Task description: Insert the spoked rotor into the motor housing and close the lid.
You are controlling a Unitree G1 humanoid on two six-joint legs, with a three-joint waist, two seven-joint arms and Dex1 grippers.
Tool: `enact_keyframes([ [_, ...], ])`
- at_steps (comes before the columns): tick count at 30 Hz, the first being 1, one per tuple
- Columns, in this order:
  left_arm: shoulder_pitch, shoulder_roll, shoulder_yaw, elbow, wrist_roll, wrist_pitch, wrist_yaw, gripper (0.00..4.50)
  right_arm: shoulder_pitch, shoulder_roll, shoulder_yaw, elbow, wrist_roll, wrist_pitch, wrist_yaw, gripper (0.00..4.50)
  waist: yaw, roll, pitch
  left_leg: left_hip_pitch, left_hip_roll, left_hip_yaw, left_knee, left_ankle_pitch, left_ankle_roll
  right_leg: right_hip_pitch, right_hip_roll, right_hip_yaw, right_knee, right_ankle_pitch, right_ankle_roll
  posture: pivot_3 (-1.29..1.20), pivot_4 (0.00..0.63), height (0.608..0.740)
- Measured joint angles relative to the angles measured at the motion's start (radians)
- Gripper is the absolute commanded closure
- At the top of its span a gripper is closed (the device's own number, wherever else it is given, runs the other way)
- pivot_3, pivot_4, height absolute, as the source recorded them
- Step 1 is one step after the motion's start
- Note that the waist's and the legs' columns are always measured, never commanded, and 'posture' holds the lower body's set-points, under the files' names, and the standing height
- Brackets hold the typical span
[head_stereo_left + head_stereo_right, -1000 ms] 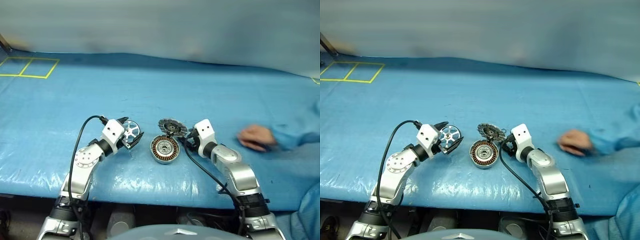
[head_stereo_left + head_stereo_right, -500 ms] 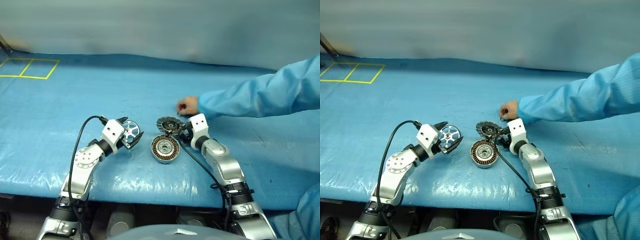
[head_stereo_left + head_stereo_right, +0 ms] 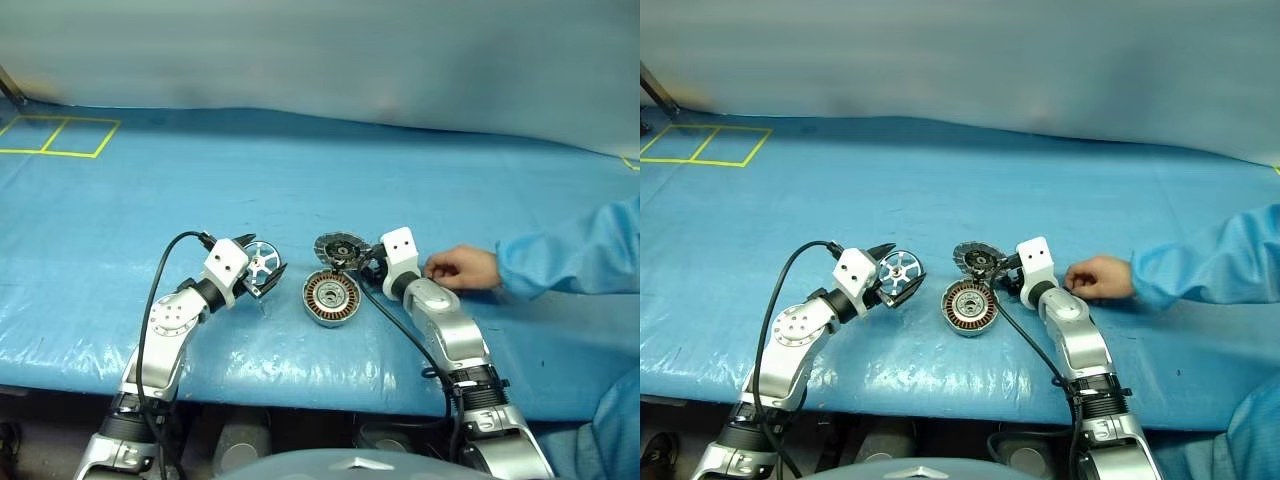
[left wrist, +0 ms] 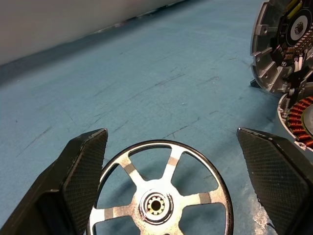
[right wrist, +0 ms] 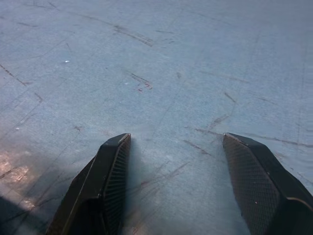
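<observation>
Head views — left gripper (image 3: 268,275): seen left of the motor housing, with the spoked rotor (image 3: 262,264) lying between its two widely parted fingers.
Head views — motor housing (image 3: 330,297): seen lying open on the blue table cover (image 3: 300,180), copper windings facing up, between the two grippers.
Head views — lid (image 3: 341,248): seen tilted up at the housing's far edge, just beside the right gripper (image 3: 372,268).
Head views — person's hand (image 3: 462,267): seen resting on the cover just to the right of the right gripper, with a blue sleeve (image 3: 570,262) behind it.
Left wrist view — rotor (image 4: 161,196): seen between spread fingers (image 4: 83,171); one finger is close against the rim, the other stands well apart from it, so no clamping is seen.
Left wrist view — housing and lid: the windings (image 4: 299,116) and the raised lid (image 4: 281,44) are seen beyond one finger.
Right wrist view — right gripper (image 5: 176,161): fingers are seen parted, with nothing between them but the scuffed cover.
</observation>
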Motion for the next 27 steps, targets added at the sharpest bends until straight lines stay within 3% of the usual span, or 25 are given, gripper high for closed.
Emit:
enact_keyframes([
  [9, -0.001, -0.004, -0.002, 0.000, 0.002, -0.001, 0.001, 0.00, 0.154, -0.086, 0.054, -0.275, -0.083, 0.117, -0.039, 1.37, 0.001, 0.000, 0.000, -0.004, 0.000, 0.000, -0.002, 0.000, 0.000, -0.005, 0.000, 0.000, -0.001, 0.000, -0.001, 0.00, 0.150, 0.740],
  [15, -0.005, -0.007, -0.019, 0.001, 0.002, -0.002, -0.002, 0.00, 0.231, -0.137, -0.011, -0.401, -0.133, 0.220, -0.085, 1.37, 0.002, 0.000, 0.000, -0.005, 0.000, 0.000, -0.002, 0.000, 0.000, -0.006, 0.000, 0.000, -0.001, -0.001, -0.001, 0.00, 0.150, 0.740],
  [27, -0.037, -0.029, -0.045, 0.038, 0.002, -0.009, -0.025, 0.00, 0.349, 0.009, -0.238, -0.610, -0.021, 0.492, -0.131, 1.37, 0.000, 0.001, 0.000, -0.006, 0.000, 0.000, -0.002, 0.000, 0.000, -0.007, 0.000, 0.000, 0.000, -0.001, -0.001, 0.00, 0.150, 0.740],
])
